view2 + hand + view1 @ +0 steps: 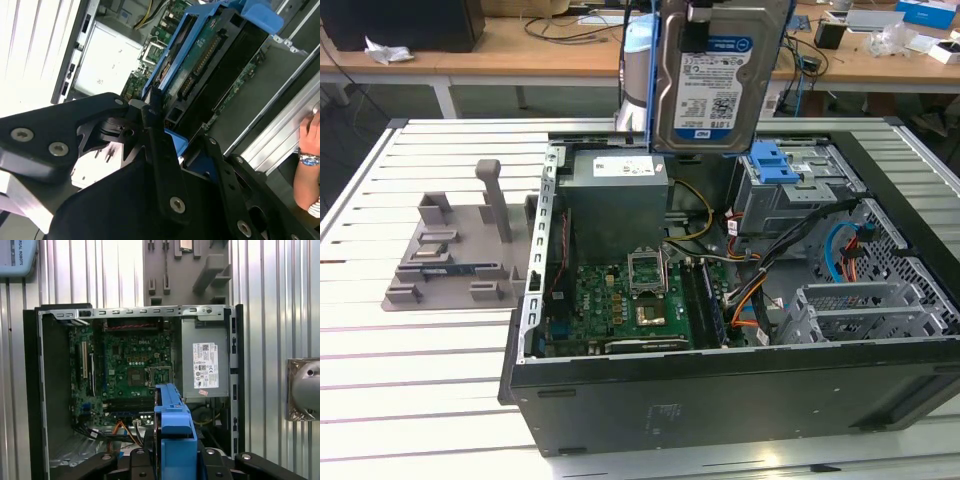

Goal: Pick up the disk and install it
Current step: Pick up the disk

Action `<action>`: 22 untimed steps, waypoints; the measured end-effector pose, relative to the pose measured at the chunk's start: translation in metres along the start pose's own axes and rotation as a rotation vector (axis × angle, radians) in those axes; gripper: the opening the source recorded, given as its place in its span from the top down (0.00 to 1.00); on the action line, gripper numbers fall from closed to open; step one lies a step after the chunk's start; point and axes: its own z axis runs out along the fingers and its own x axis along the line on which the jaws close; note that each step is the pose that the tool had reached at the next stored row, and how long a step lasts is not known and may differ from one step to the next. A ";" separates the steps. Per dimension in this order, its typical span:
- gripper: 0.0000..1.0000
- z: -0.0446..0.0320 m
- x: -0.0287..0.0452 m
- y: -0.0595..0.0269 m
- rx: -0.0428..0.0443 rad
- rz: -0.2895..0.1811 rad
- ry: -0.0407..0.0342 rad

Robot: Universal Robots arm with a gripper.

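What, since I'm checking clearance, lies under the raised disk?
The open computer case: motherboard, power supply, cables. In the first wrist view the disk, clamped in the gripper, covers the spot straight beneath it.

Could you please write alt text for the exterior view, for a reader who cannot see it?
The disk hangs upright, label towards the camera, above an open computer case lying on a slatted table, close to the grey cage with its blue latch. A grey stand sits on the table at the exterior view's left of the case.
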 end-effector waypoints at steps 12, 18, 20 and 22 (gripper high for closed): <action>0.63 0.0040 0.0649 -0.0439 -0.0053 0.000 -0.0415; 0.63 0.0062 0.1155 -0.0512 -0.0061 0.000 -0.0431; 0.63 0.0064 0.1191 -0.0528 -0.0062 0.000 -0.0431; 0.63 0.0068 0.1223 -0.0564 -0.0068 0.001 -0.0431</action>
